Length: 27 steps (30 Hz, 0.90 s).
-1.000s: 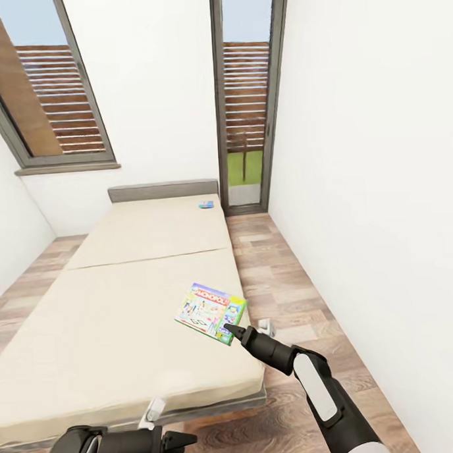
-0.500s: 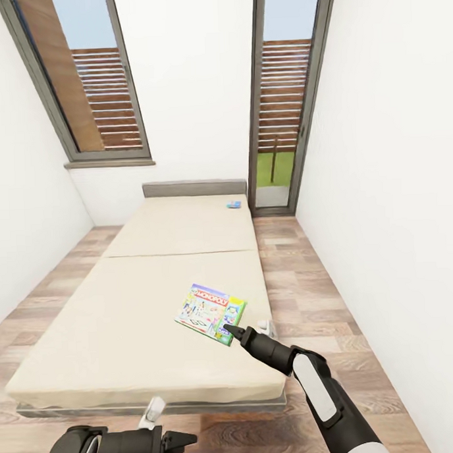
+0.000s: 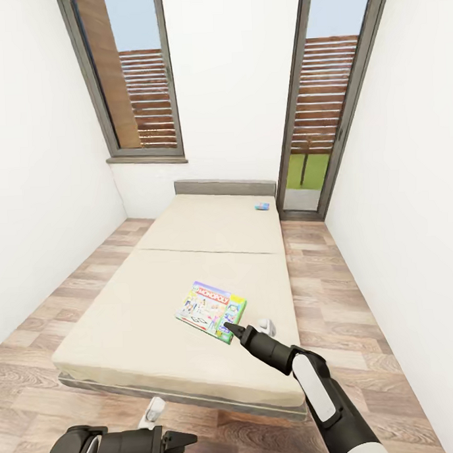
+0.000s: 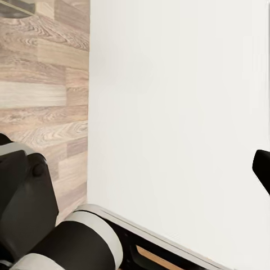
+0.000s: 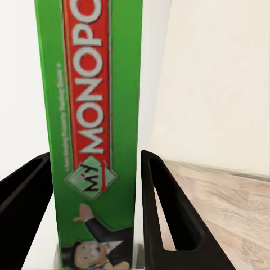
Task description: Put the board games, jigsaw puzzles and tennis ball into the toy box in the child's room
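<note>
From the head view, the right gripper [image 3: 229,328] reaches to the near corner of the green Monopoly board game [image 3: 211,311], which sits above the near half of the bed [image 3: 125,323]; whether the box rests on the mattress or is lifted clear cannot be told from here. A second, light blue board game [image 3: 262,206] lies at the far end of the bed, near the headboard [image 3: 225,186], well apart from the first. The left gripper [image 3: 186,440] hangs low over the wood-plank floor [image 3: 335,294] with nothing in it, and its jaw setting cannot be told. In the left wrist view, a white wall [image 4: 180,112] and floor planks appear. In the right wrist view, the two black fingers [image 5: 160,202] are clamped on the green edge of the Monopoly box [image 5: 93,129]. Judged from these views, the task is at an early stage: one bed game is gripped, the other is untouched, and neither has reached the toy box.
</note>
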Available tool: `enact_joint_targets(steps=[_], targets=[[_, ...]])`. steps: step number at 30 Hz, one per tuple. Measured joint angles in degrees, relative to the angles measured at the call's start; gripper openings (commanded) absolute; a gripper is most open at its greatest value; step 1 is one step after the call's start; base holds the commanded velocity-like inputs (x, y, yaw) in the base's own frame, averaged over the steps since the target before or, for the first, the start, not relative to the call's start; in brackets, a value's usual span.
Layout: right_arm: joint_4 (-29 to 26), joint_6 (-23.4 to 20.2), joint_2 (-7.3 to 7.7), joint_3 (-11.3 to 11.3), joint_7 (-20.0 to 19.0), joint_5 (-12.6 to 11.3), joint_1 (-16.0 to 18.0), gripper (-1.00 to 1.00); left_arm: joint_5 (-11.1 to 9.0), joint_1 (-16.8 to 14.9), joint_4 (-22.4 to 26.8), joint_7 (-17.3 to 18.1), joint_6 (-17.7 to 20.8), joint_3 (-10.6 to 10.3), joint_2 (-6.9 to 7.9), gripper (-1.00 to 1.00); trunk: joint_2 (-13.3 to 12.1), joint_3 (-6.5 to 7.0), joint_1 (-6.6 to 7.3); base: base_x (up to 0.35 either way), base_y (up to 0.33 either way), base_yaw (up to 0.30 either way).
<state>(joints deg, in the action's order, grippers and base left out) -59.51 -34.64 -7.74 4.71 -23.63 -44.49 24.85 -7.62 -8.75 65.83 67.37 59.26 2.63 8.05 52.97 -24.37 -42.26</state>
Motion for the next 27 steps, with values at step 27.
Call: enact_joint_targets(steps=[27], targets=[[-0.2, 1.0, -0.15, 2.4, 0.0, -0.1, 0.0, -1.0, 0.0, 0.0, 0.0, 0.0, 0.1, 0.1, 0.04, 1.0, -8.0, 3.71, 4.4, 0.0, 0.0, 0.065]])
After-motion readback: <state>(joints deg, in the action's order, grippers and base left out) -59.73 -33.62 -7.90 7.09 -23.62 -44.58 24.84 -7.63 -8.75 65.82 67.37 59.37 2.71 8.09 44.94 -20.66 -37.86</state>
